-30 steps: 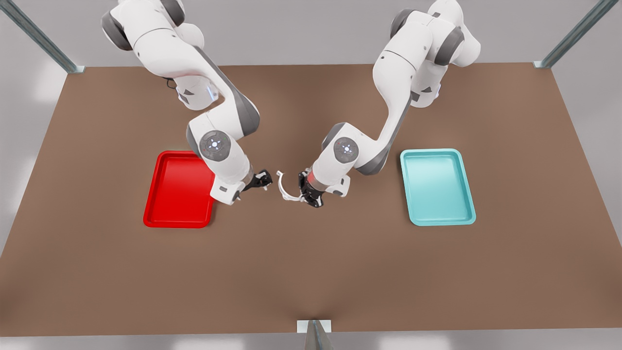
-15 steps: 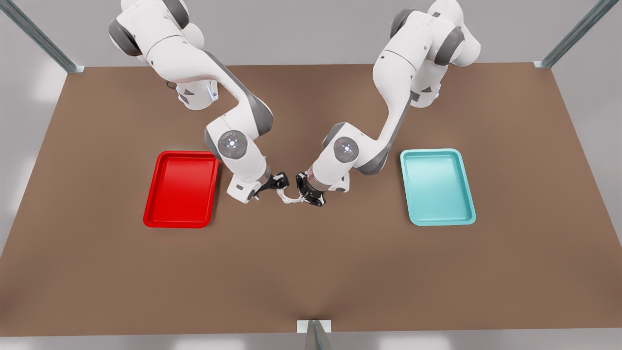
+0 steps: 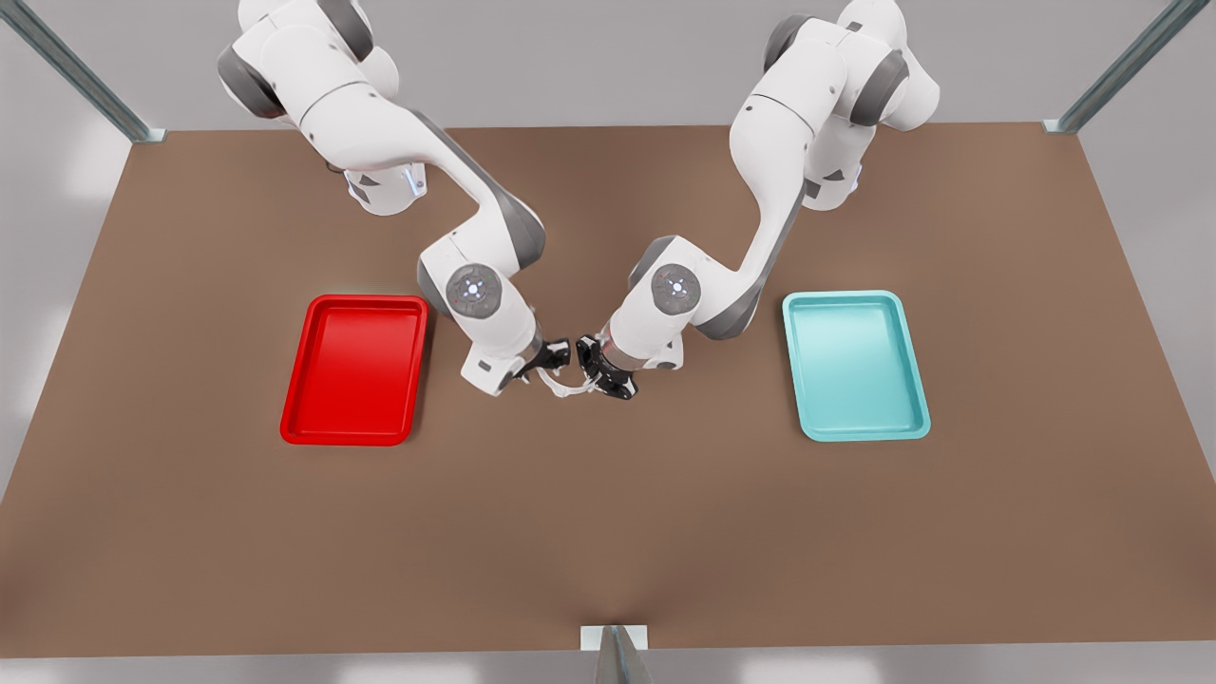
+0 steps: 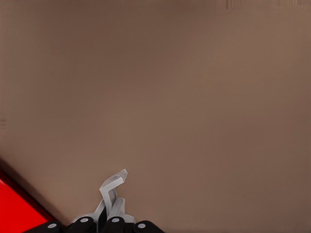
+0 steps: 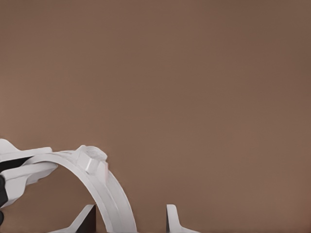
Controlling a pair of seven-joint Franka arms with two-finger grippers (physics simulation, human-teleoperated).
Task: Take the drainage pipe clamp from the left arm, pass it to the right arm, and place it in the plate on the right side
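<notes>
The white C-shaped drainage pipe clamp point(image 3: 567, 388) hangs just above the table's middle, between both grippers. My left gripper point(image 3: 602, 380), on the arm at the front view's right, is shut on one end of it; the left wrist view shows the clamp point(image 4: 112, 187) sticking out from that gripper point(image 4: 104, 222). My right gripper point(image 3: 551, 359), on the arm at the front view's left, is open. In the right wrist view, the clamp's arc point(image 5: 104, 182) passes between its spread fingers point(image 5: 172, 219). The red plate point(image 3: 353, 369) lies at the front view's left, its corner point(image 4: 14, 213) showing in the left wrist view.
A teal tray point(image 3: 855, 366) lies on the brown table point(image 3: 608, 532) at the front view's right. Metal frame posts stand at the table's far corners, and a bracket point(image 3: 614, 638) sits at the middle of the near edge.
The right arm has swung in from over the red plate toward the middle, bringing its open gripper around the clamp's free end. The left gripper still holds the clamp, hardly moved.
</notes>
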